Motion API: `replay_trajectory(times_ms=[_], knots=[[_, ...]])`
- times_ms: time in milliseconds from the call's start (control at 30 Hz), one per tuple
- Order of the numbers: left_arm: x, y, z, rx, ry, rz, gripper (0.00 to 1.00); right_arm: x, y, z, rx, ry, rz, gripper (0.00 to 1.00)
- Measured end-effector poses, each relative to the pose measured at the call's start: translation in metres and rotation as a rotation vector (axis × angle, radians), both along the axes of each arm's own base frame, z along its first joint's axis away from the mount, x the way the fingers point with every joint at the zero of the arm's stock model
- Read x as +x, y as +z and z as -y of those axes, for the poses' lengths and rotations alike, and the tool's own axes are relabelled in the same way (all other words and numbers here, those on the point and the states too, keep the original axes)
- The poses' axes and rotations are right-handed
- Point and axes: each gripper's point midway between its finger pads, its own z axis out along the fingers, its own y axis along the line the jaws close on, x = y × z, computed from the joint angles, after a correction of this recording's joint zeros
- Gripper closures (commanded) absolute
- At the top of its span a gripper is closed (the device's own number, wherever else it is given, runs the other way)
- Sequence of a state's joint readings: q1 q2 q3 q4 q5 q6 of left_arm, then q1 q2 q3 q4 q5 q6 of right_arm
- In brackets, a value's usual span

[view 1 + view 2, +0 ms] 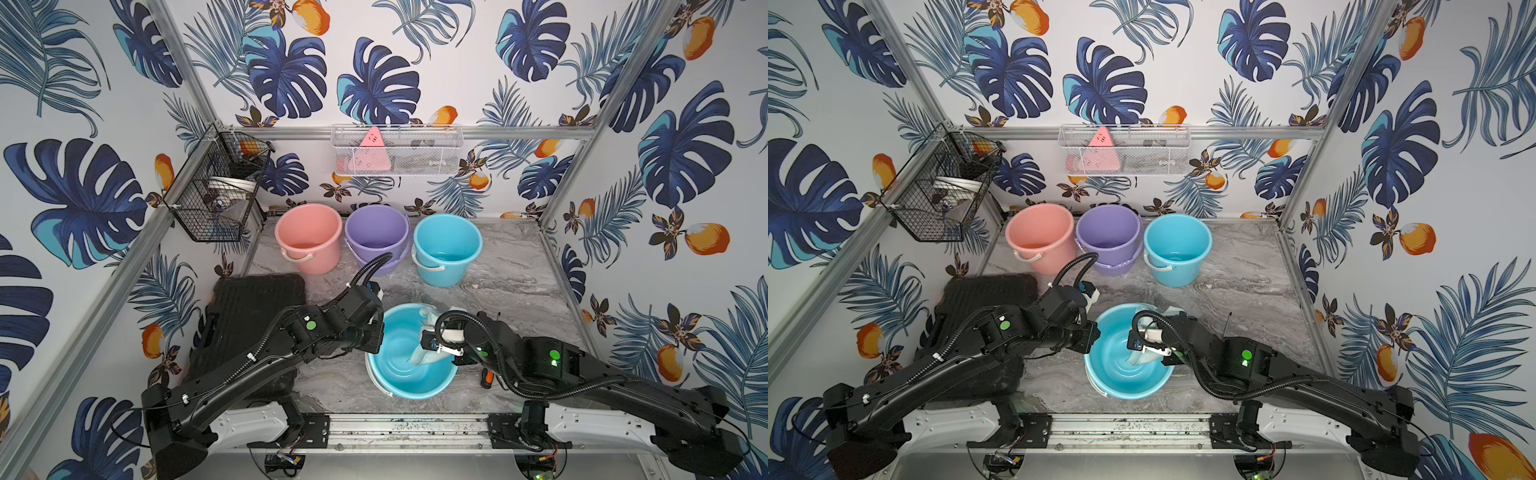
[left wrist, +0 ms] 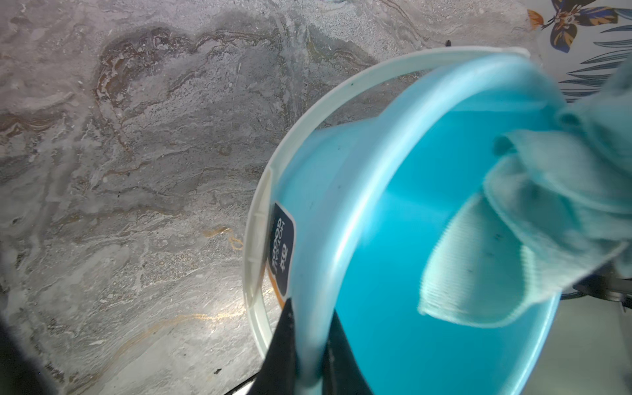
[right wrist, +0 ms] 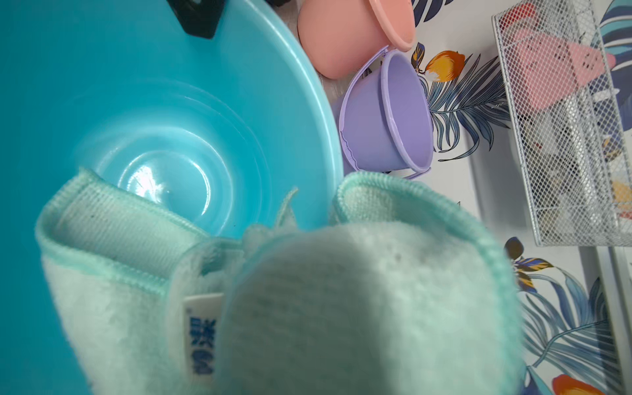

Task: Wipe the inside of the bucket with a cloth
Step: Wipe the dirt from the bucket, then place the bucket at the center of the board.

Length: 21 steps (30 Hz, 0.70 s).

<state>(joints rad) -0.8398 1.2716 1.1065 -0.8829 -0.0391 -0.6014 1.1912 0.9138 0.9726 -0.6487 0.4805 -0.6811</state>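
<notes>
Your right gripper is clenched on a bunched fold of the cloth, and both are over the opening of the blue bucket, which sits near the front of the table, between the two arms. The loose part of the cloth hangs toward the inner wall, but I cannot tell if it touches there. Its white tag is just beside the grip. Your left gripper is clamped on the rim of the bucket, one finger outside the wall and one inside. I judge the cloth to be very light, soft and limp. It folds by itself, so take it by a gathered bunch, with a thick pad facing the plastic. The bucket looks light, thin and smooth, so it will likely slide or turn under pressure. The rolled rim is the stiffest place to hold, not the loose white handle.
</notes>
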Motion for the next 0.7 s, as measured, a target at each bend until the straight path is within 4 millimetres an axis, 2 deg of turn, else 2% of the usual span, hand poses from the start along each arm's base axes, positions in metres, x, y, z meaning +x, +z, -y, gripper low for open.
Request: replay_trajectory(times_ms=[167, 367, 567, 700], knots=[[0.01, -0.001, -0.01, 0.0, 0.048, -0.005, 1.0, -0.005, 0.029, 0.009, 0.161, -0.081, -0.069, 1.0], [0.023, -0.004, -0.029, -0.024, 0.124, -0.037, 1.0, 0.006, 0.055, 0.015, 0.272, -0.229, -0.088, 1.0], [0.04, -0.002, -0.059, -0.057, 0.21, -0.046, 1.0, 0.03, 0.074, 0.029, 0.373, -0.436, -0.046, 1.0], [0.053, -0.004, -0.079, -0.08, 0.274, -0.068, 1.0, 0.06, 0.08, 0.065, 0.487, -0.65, -0.048, 0.96]])
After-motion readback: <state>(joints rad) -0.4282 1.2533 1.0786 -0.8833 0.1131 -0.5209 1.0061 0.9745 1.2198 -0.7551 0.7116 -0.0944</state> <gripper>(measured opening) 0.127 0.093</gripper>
